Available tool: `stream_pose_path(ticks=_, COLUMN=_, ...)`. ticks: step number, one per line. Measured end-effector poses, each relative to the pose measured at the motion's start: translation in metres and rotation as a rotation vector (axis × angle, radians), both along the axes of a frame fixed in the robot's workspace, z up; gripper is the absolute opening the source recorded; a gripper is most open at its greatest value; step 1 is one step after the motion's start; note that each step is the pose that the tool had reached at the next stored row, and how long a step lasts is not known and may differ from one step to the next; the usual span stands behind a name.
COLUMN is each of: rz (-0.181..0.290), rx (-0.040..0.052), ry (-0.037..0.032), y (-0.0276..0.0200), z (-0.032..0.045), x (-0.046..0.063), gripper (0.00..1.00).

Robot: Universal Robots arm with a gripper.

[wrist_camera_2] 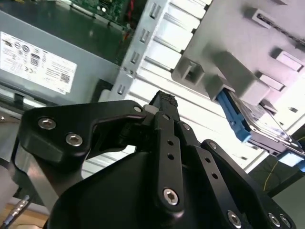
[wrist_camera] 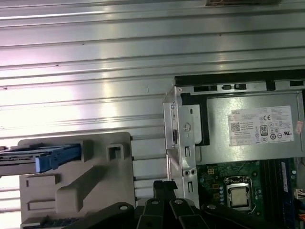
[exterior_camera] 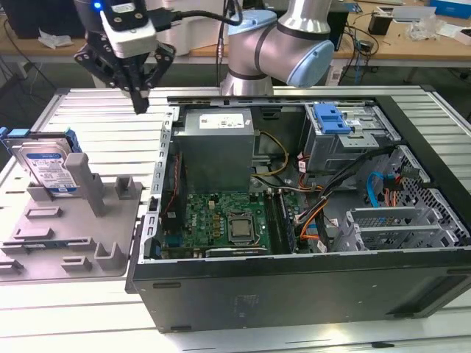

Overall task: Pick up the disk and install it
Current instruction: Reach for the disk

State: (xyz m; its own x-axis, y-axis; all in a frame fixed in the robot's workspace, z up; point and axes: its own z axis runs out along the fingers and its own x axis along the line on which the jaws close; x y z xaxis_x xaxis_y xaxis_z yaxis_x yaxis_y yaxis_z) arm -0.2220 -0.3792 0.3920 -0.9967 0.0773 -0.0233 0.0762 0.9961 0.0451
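The tool [exterior_camera: 138,101] hangs empty and pressed together above the worktop [exterior_camera: 103,132], between the open computer case [exterior_camera: 294,294] and a grey stand [exterior_camera: 88,235]. At the exterior view's left, the disk [exterior_camera: 48,170] stands on edge in that stand, probably so its edges stay free for gripping.

I'm seeing a ribbed grey metal surface [exterior_camera: 96,110] with long slots. In the first wrist view, bright glare lies across its slats [wrist_camera: 95,90]. Behind it a wooden desk [exterior_camera: 412,45] runs along the back, cluttered with cables [exterior_camera: 358,45] and a blue box [exterior_camera: 450,6]. Lighting is even indoor light.
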Motion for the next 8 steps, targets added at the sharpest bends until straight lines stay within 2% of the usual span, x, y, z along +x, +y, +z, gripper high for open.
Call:
stream_pose_path(ticks=3, rz=0.0, rx=0.0, ry=0.0, y=0.0061, z=-0.0011, x=-0.028, gripper=0.11)
stream_pose_path(ticks=8, rz=0.0, rx=0.0, ry=0.0, y=0.0113, z=-0.0024, x=-0.059, gripper=0.11)
